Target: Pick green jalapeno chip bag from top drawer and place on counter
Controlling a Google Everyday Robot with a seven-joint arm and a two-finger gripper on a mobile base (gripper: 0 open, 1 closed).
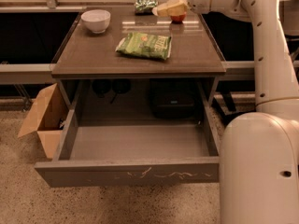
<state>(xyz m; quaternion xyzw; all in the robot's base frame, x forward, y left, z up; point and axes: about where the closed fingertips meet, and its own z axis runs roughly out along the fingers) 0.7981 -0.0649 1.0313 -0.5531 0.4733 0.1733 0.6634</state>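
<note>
Camera view: green jalapeno chip bag (144, 45) lies flat near the centre of the desk (84, 59), well apart from the end effector (170, 8), which hovers at the back right corner; whether it is wide or narrow cannot be told. Below the front edge the top drawer (128, 171) stands open.

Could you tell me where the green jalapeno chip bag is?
The chip bag lies flat on the counter, right of the white bowl; the gripper hovers beyond it.

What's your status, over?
Gripper over counter far edge, apart from bag. Bag flat on counter. Drawer open. Bowl well aside.
</note>
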